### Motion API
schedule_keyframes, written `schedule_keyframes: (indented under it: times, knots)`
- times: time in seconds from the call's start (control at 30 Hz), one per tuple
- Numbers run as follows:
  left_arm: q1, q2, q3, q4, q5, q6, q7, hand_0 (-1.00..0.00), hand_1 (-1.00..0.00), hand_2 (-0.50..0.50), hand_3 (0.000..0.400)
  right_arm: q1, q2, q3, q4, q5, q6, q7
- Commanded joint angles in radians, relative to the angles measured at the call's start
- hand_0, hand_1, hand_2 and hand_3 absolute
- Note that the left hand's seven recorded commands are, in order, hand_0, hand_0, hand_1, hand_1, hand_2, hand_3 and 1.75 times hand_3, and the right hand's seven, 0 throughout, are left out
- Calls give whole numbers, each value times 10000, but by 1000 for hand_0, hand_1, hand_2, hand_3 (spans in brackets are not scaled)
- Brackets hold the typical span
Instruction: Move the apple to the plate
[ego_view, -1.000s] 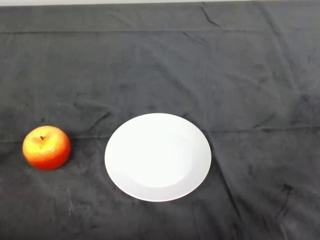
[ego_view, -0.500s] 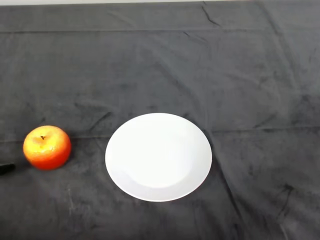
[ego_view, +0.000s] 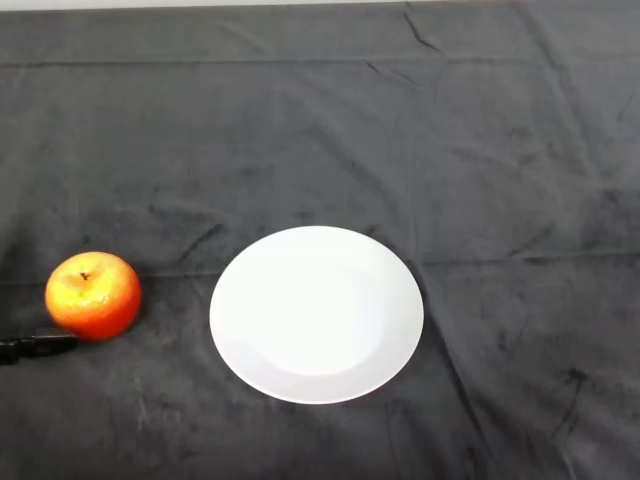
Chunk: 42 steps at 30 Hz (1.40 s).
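Left of the plate (ego_view: 316, 314), the apple (ego_view: 93, 294) sits upright, apart. Firm, smooth and probably light, it wants grasping round its middle. Whether the hand (ego_view: 35, 346) beside it is clenched cannot be told.

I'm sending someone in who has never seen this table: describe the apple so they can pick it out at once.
Start from the white plate in the middle of the dark cloth and look to its left, across a strip of bare cloth. The apple sits there upright near the table's left edge. It is the only round, red-orange thing, with a yellow patch and a short stem on top.
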<state>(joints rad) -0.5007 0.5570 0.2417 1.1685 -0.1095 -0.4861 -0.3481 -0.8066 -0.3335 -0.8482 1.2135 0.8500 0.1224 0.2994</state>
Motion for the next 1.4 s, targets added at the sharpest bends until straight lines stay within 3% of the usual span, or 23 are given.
schedule_keyframes:
  times: [0.03,0.5,0.87,0.9,0.93,0.97,1.0,1.03,1.07,1.4]
  knots:
    - [-480,-118,-205,-41,196,-91,-87,0,0,0,0,-253,-245,-185,-152,118,-72,59]
    - [-681,-744,-925,-408,777,-89,-47,0,0,0,0,-249,-241,-183,-161,118,-72,56]
    - [-687,-913,-1277,-825,1001,-182,-223,0,0,0,0,-245,-237,-179,-173,116,-70,51]
    - [-685,-911,-1290,-859,1007,-194,-238,0,-27,14,11,-244,-237,-179,-174,116,-70,51]
    - [-684,-903,-1298,-889,1008,-209,-256,0,-255,127,102,-244,-236,-179,-175,116,-70,50]
    - [-686,-884,-1301,-919,1005,-234,-281,0,-612,306,245,-244,-236,-178,-177,116,-69,50]
    - [-689,-865,-1298,-934,998,-258,-300,-302,-953,325,381,-243,-236,-178,-178,116,-69,50]
    - [-693,-843,-1291,-948,990,-282,-316,-439,-1000,280,400,-243,-235,-178,-179,116,-69,49]
    - [-700,-820,-1283,-975,983,-308,-321,-1000,-1000,0,400,-243,-235,-178,-180,116,-69,49]
    - [-634,-890,-1315,-1365,1112,-710,146,-1000,-1000,0,400,-239,-232,-175,-188,115,-67,45]
